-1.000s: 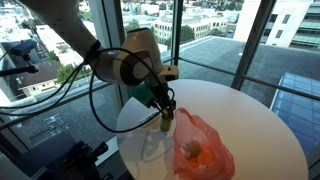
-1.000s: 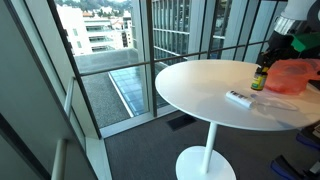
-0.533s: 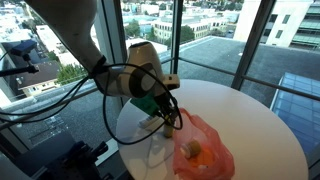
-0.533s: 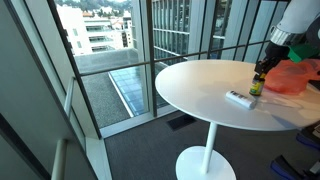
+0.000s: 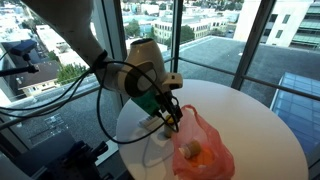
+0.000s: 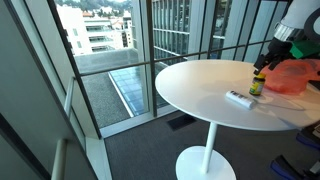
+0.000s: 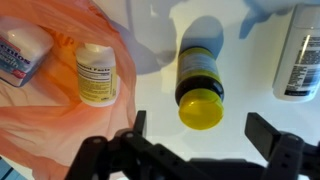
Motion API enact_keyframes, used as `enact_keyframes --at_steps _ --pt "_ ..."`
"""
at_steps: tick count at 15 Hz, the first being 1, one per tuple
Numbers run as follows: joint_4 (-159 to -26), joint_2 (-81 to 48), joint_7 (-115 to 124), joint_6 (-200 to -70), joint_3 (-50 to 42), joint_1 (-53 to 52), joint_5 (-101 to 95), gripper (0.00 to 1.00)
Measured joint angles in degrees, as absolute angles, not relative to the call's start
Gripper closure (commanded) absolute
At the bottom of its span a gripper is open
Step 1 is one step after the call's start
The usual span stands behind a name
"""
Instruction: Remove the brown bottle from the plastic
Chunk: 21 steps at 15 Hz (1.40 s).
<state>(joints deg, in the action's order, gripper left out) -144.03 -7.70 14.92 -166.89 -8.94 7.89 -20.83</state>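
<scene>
The claw [image 7: 202,140] is held released above the worktop [image 7: 250,95]. The bottle [image 7: 201,78] is seen upright just below it, centred between its spread fingers [image 7: 137,127], outside the bag [image 7: 45,120], by which 2 others are contained.

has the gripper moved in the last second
Yes. In an exterior view the gripper has shifted slightly toward the orange plastic bag, its tips now at the bag's edge.
</scene>
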Motion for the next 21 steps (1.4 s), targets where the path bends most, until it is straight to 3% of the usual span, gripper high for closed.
enact_keyframes --at_steps 5,16,21 --pt "-144.04 -0.63 5.11 -156.19 -8.74 8.11 -6.27 0.00" --pt "-138.35 12.00 3.09 -127.91 -10.44 10.02 -4.06 0.00" --pt "-136.76 14.98 2.89 -122.65 -10.85 10.47 -3.97 0.00"
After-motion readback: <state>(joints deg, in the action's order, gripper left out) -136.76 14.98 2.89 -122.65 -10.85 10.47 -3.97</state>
